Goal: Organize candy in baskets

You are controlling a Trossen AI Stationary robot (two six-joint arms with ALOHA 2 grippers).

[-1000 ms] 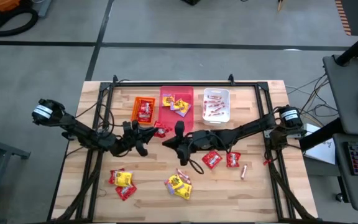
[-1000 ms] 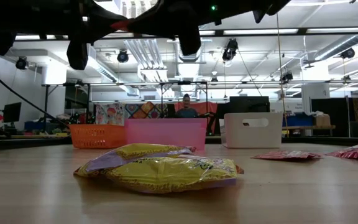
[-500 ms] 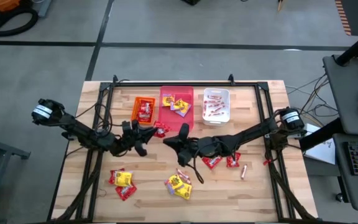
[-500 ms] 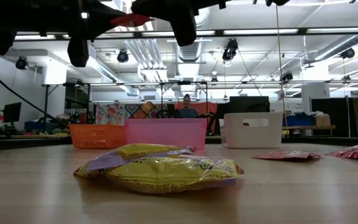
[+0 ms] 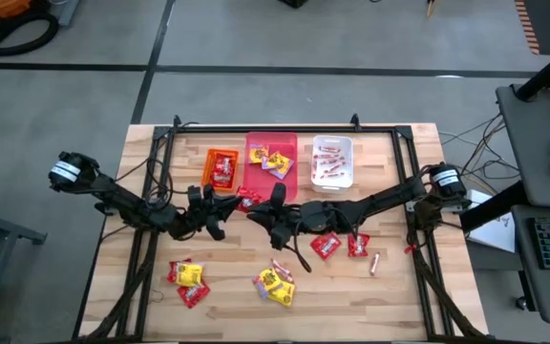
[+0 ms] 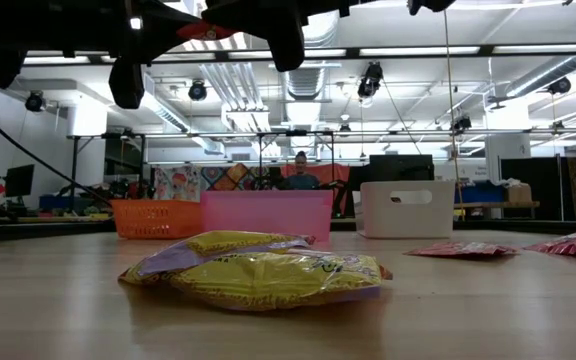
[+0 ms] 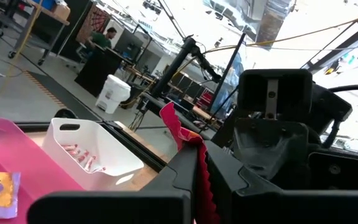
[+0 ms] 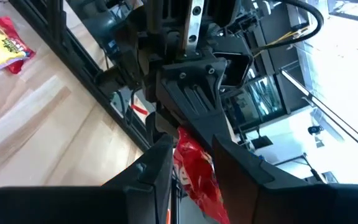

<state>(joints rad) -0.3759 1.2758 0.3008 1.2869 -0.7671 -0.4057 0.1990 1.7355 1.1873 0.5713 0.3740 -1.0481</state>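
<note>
A red square candy packet hangs in the air between my two grippers, near the pink-red basket. My left gripper is shut on it. My right gripper faces the left one from the table's right, and its fingers stand apart on either side of the packet's other end. The orange basket holds red packets, the pink-red one yellow packets, and the white basket thin sticks. More candy lies on the table: yellow packets, red packets and a stick. My left gripper pinches one end of the red packet between its two fingers, coming about level from the table's left. The packet sticks out beyond the fingertips, crumpled and lifted clear of the table. My right gripper's fingers flank the packet's other end; whether they touch it I cannot tell.
The three baskets stand in a row at the table's far side. A black frame rail runs along the far edge behind them. Loose packets lie near the front left, and a yellow packet lies close to the low camera.
My right gripper has rolled about its own axis and edged toward the left gripper, rising a little. The red packet has stayed in the air between the two grippers.
</note>
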